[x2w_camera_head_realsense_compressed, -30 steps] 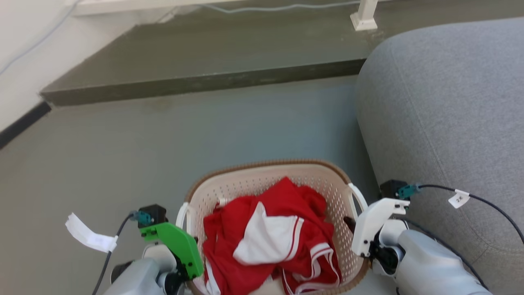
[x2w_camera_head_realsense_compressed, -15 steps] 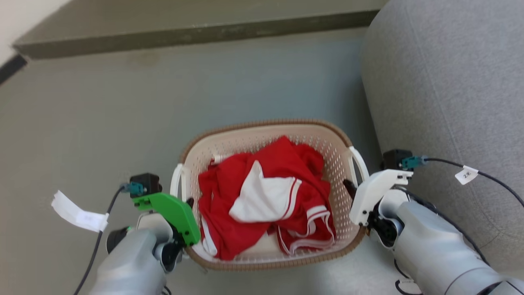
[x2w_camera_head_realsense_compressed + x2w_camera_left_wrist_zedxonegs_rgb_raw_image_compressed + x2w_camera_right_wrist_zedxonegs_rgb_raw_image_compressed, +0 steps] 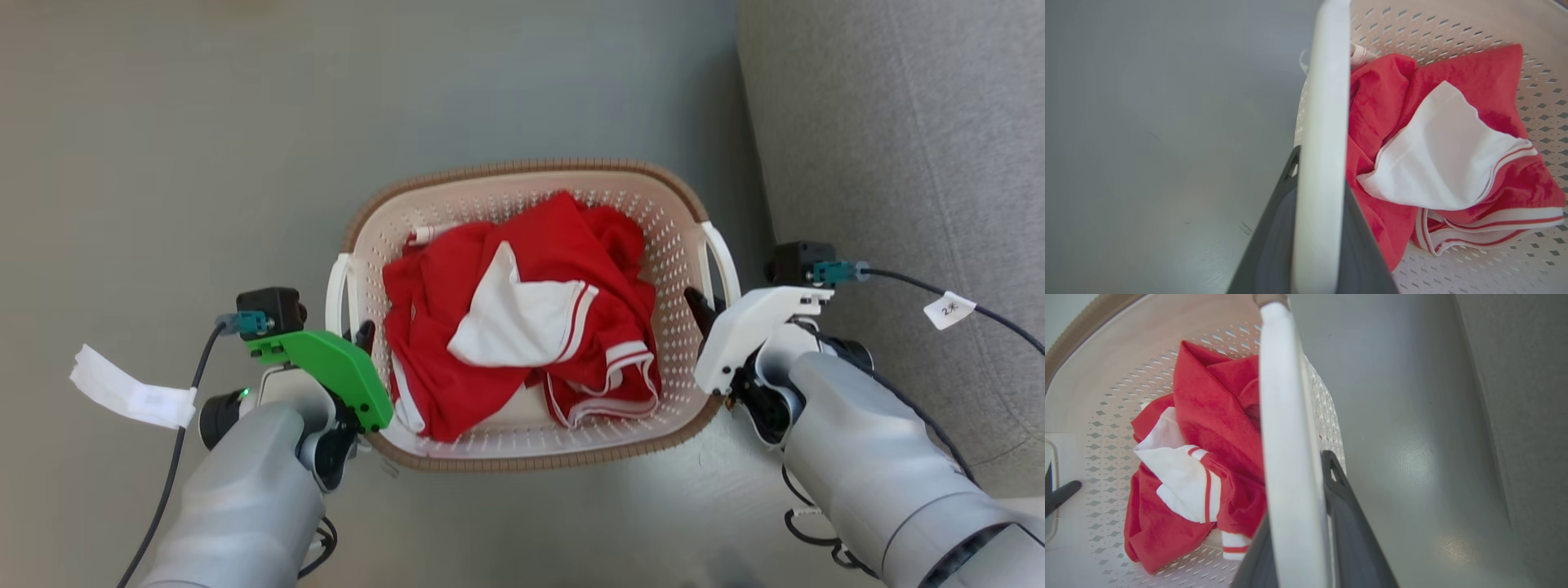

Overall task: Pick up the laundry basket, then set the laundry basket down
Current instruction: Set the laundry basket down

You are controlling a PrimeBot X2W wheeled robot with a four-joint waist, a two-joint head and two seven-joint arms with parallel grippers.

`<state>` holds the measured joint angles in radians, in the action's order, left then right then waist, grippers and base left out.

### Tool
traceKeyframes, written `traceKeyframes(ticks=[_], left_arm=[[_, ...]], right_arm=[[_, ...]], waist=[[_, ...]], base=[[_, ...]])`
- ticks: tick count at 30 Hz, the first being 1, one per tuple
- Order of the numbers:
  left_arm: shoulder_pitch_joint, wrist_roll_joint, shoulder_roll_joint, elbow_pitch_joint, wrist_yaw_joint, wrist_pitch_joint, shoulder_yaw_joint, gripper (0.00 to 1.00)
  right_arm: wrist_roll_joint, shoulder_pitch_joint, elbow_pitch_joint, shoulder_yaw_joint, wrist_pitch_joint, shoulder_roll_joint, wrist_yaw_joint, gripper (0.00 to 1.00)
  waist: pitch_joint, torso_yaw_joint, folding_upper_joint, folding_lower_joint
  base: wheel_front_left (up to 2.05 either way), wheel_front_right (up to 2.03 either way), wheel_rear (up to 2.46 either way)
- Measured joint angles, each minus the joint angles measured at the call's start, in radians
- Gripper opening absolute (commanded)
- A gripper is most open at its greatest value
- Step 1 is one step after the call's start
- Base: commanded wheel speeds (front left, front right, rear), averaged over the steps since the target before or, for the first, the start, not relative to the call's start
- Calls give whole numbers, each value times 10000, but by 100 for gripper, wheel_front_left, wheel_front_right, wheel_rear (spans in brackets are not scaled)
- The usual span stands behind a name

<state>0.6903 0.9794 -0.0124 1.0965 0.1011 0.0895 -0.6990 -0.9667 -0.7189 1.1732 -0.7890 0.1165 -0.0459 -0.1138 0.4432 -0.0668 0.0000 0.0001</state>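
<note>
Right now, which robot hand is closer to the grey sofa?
The right. The right gripper grips the handle of the basket on the side next to the sofa. The left gripper grips the opposite handle, with the whole basket between it and the sofa.

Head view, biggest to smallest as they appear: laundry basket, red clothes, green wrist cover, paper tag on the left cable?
1. laundry basket
2. red clothes
3. green wrist cover
4. paper tag

my grippers: two, left gripper (image 3: 359, 333), right gripper (image 3: 702, 304)
laundry basket (image 3: 522, 169): one
handles (image 3: 335, 286): two
heap of red clothes (image 3: 490, 269): one
sofa (image 3: 898, 163): one
</note>
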Motion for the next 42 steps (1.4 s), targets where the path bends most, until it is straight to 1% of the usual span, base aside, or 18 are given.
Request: traceKeyframes(ticks=[11, 23, 26, 42], left_arm=[[730, -150, -25, -33, 40, 451, -90, 0], [1640, -163, -38, -134, 56, 633, -163, 0], [1777, -163, -40, -196, 56, 713, -176, 0], [2447, -240, -52, -98, 127, 1214, -393, 0]], right_arm=[[75, -631, -25, 77, 688, -69, -2, 0], [151, -1461, -88, 215, 1030, -244, -8, 0], [251, -1624, -92, 255, 1060, -293, -52, 0], [374, -2227, -88, 449, 1254, -349, -92, 0]], waist=[[1412, -75, 0, 0], [2820, -9, 0, 1], [3156, 28, 0, 1], [4486, 175, 0, 0]], base=[[0, 0, 0], [0, 0, 0], [0, 0, 0], [0, 0, 0]])
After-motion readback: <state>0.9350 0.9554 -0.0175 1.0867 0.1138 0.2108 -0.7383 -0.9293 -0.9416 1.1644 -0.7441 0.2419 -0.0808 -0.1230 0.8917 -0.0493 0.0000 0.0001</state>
